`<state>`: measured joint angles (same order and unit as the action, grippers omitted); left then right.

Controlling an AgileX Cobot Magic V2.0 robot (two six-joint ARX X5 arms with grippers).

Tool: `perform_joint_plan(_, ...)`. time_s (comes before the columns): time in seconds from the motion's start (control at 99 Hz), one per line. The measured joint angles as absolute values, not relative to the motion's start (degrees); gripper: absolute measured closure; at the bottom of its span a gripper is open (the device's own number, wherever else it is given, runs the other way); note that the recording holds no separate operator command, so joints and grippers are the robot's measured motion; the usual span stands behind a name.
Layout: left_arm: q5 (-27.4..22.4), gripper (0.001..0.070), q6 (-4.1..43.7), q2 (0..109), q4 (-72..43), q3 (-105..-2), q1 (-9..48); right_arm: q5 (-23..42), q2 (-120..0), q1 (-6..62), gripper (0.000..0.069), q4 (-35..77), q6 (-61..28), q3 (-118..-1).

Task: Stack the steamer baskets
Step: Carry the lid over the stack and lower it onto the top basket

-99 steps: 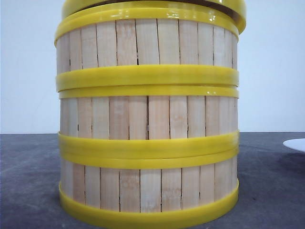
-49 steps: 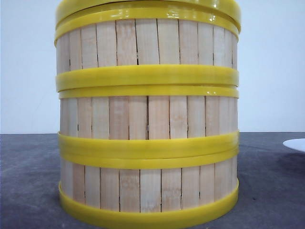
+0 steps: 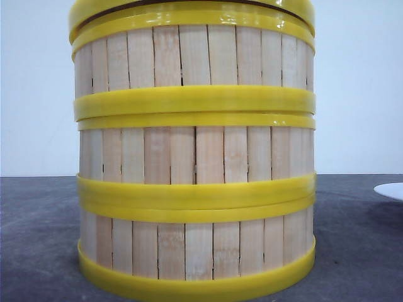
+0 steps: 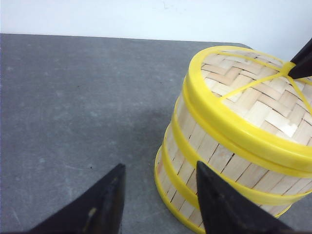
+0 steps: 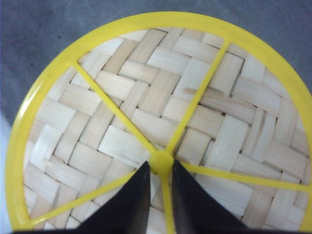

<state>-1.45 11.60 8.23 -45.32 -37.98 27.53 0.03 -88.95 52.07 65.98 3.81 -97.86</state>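
Observation:
Three steamer baskets stand stacked in one column in the front view: bottom (image 3: pixel 195 251), middle (image 3: pixel 195 157), top (image 3: pixel 195 56). On top lies a flat yellow lid (image 3: pixel 189 7) with a woven bamboo face (image 5: pixel 146 97); a thin dark gap shows under its left side. My right gripper (image 5: pixel 160 165) is shut on the lid's centre knob (image 5: pixel 161 159). My left gripper (image 4: pixel 160 165) hangs open beside the stack (image 4: pixel 195 161), above the table, with nothing between its fingers. The right gripper's dark tip (image 4: pixel 302 61) shows over the lid (image 4: pixel 253 97) in the left wrist view.
The stack stands on a dark grey table (image 3: pixel 38 239) before a white wall. A white plate edge (image 3: pixel 390 190) shows at the far right. Bare tabletop (image 4: pixel 73 107) lies on the left gripper's side of the stack.
The lid has shifted leftward over the top basket, from overhanging its right side to sitting nearly centred. The three baskets have not moved.

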Motion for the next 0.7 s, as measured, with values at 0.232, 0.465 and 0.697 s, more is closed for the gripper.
perform_joint_plan(0.232,-1.5,0.0441,11.6,8.2,-45.7,-38.0,27.5,0.5,-89.3,52.1,0.0529,65.8,3.8,-97.9)
perform_joint_plan(0.465,-1.5,0.0441,11.6,8.2,-45.7,-38.0,27.5,3.0,-89.3,52.1,0.044,65.2,3.8,-98.0)
perform_joint_plan(0.697,-1.5,0.0441,11.6,8.2,-45.8,-38.0,27.5,5.7,-89.3,52.1,0.0438,65.1,3.0,-101.6)
